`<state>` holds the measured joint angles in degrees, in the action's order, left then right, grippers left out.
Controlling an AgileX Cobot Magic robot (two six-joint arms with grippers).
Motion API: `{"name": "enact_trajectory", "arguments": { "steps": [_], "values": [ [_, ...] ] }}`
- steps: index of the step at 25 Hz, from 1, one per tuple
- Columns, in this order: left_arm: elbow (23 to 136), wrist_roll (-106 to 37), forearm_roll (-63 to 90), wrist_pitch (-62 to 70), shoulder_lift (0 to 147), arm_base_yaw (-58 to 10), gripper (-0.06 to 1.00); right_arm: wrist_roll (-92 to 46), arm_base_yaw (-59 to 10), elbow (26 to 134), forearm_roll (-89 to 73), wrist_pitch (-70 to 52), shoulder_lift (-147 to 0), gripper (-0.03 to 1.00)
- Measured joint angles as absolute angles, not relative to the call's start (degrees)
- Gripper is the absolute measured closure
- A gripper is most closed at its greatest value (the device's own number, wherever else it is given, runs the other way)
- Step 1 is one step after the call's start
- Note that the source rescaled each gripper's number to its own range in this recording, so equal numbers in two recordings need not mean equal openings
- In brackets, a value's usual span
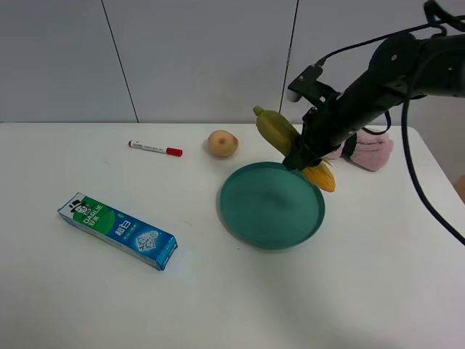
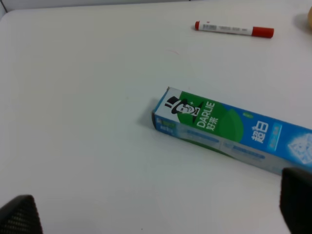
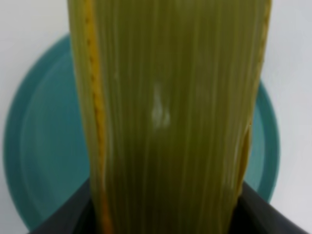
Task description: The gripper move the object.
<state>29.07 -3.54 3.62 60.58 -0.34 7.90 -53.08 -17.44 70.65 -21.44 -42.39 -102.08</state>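
Note:
The toy corn cob (image 1: 280, 132), yellow-orange with a green husk, is held tilted in the air by my right gripper (image 1: 304, 154), over the far right rim of the teal plate (image 1: 270, 207). Its yellow tip (image 1: 321, 178) points down to the right. In the right wrist view the green husk (image 3: 170, 112) fills the middle, with the teal plate (image 3: 44, 146) below it. My left gripper is off the exterior high view; in the left wrist view its black fingertips (image 2: 297, 200) stand wide apart above the table, holding nothing.
A blue-green toothpaste box (image 1: 118, 230) lies at the left, also in the left wrist view (image 2: 229, 131). A red marker (image 1: 155, 148) and a round tan ball (image 1: 222, 143) lie at the back. A pink rolled towel (image 1: 370, 151) lies behind the right arm.

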Motion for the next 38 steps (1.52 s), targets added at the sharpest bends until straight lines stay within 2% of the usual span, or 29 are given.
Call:
{"name": "enact_trajectory", "arguments": {
  "steps": [11, 15, 18, 26, 35, 38],
  "values": [
    [29.07, -3.54, 3.62, 60.58, -0.34, 7.90, -0.06, -45.70, -27.94, 71.83, -9.29, -43.14, -107.48, 0.97],
    [29.07, -3.54, 3.62, 60.58, -0.34, 7.90, -0.06, -39.95, -28.88, 71.88, -5.03, -41.80, -107.75, 0.72],
    [29.07, -3.54, 3.62, 60.58, -0.34, 7.90, -0.06, -36.27, -28.92, 71.88, -0.63, -40.74, -107.75, 0.64],
    [29.07, -3.54, 3.62, 60.58, -0.34, 7.90, -0.06, -33.41, -28.92, 71.88, 1.80, -40.56, -106.13, 0.63],
    [29.07, -3.54, 3.62, 60.58, -0.34, 7.90, -0.06, -29.45, -28.88, 71.88, 0.00, -40.84, -88.82, 0.62],
    [29.07, -3.54, 3.62, 60.58, -0.34, 7.90, -0.06, -25.80, -27.57, 71.88, 1.64, -40.84, -82.59, 0.55]
  ]
}}
